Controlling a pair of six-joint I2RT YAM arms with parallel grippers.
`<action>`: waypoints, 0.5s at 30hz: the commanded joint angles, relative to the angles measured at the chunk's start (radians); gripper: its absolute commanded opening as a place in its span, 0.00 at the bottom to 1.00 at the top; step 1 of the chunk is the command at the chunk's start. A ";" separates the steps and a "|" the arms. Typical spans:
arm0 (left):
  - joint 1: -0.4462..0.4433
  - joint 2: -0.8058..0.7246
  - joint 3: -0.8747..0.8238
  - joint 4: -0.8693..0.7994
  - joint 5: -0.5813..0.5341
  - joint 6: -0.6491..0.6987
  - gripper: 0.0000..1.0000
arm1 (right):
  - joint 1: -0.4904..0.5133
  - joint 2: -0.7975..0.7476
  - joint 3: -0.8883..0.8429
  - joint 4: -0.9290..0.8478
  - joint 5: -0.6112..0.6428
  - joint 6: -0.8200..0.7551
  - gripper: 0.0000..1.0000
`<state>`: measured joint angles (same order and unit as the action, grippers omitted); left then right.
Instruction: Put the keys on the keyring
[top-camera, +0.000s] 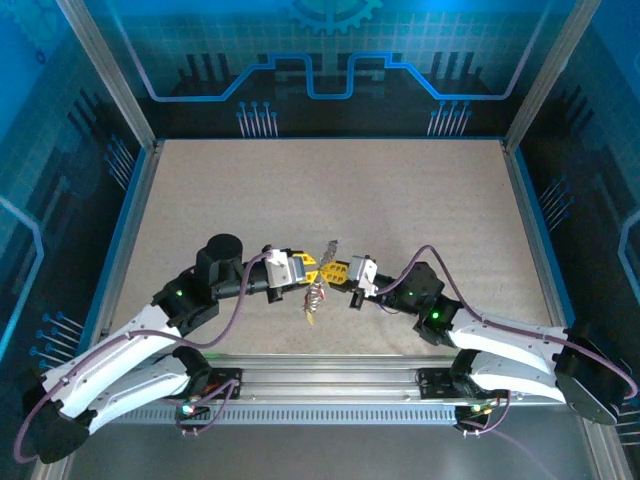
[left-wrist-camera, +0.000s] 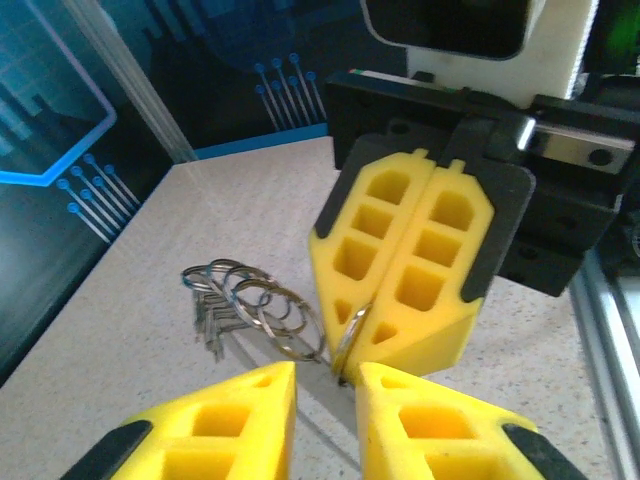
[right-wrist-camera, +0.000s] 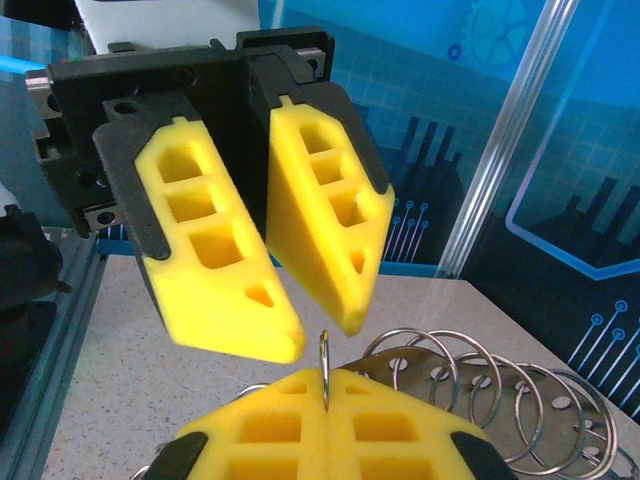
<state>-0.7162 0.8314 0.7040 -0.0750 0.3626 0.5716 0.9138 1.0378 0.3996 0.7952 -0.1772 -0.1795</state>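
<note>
Speckled beige tabletop (top-camera: 420, 220), blue circuit-print walls (top-camera: 320, 60), aluminium frame posts (top-camera: 105, 70), ribbed near rail (top-camera: 330, 385).

Keyring (right-wrist-camera: 325, 360): thin silver wire loop, upright, edge-on, pinched in my right gripper (right-wrist-camera: 327, 385). Several more loops (right-wrist-camera: 480, 390) chain off it, overlapping. Keys (left-wrist-camera: 212, 322): small grey metal bunch at chain's end, well above the table (left-wrist-camera: 110, 350); head colours unreadable.

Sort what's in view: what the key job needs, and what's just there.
Job: keyring, in the shut right gripper; keys among linked rings; left gripper, open.
Just there: table; metal rail; blue wall panels.
</note>
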 joint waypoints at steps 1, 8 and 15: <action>0.006 0.010 0.013 0.011 0.087 0.023 0.22 | -0.010 -0.013 0.007 0.072 -0.012 0.006 0.00; 0.005 0.031 0.024 -0.020 0.073 0.047 0.17 | -0.010 -0.022 0.019 0.026 -0.034 -0.019 0.00; 0.005 0.033 0.045 -0.041 0.072 0.094 0.04 | -0.007 -0.028 0.033 -0.035 -0.039 -0.071 0.00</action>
<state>-0.7116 0.8589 0.7067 -0.1005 0.3988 0.6312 0.9100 1.0313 0.4000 0.7494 -0.2001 -0.2165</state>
